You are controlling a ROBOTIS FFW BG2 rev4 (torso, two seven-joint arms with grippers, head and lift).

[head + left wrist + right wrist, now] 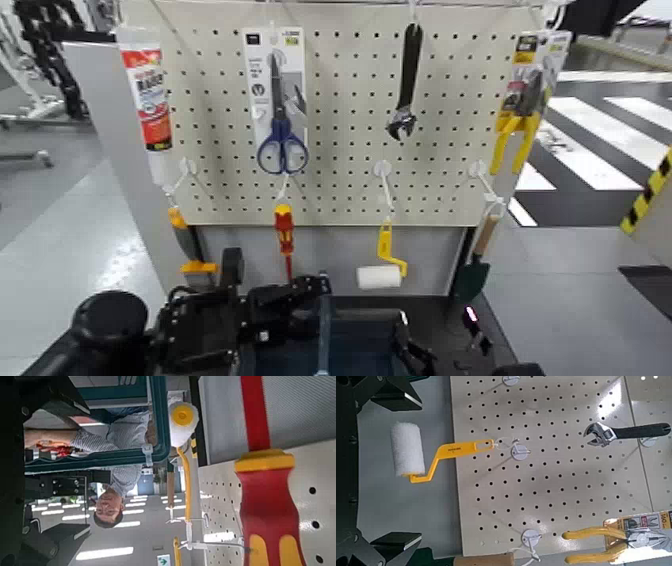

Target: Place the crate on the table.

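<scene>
Closest of all is the thick black left arm (110, 318), reaching in to its hand (316, 305), the left hand. That hand is wide open, with nothing gripped, right by the top of the blue handle (323, 345). I can't tell if they touch. The dark blue crate (365, 345) is low in the middle, in front of the pegboard (340, 190). I can't see if its bottom sits flat on the black surface (437, 318). It looks like stiff, hard plastic, not easy to break, but big and clumsy. If it is empty, it may be quite light. Smooth sides could slip, so the tall handle or thick rim seems best to grab. The right hand (419, 472) is wide open too, holding nothing, over on the crate's right side.
</scene>
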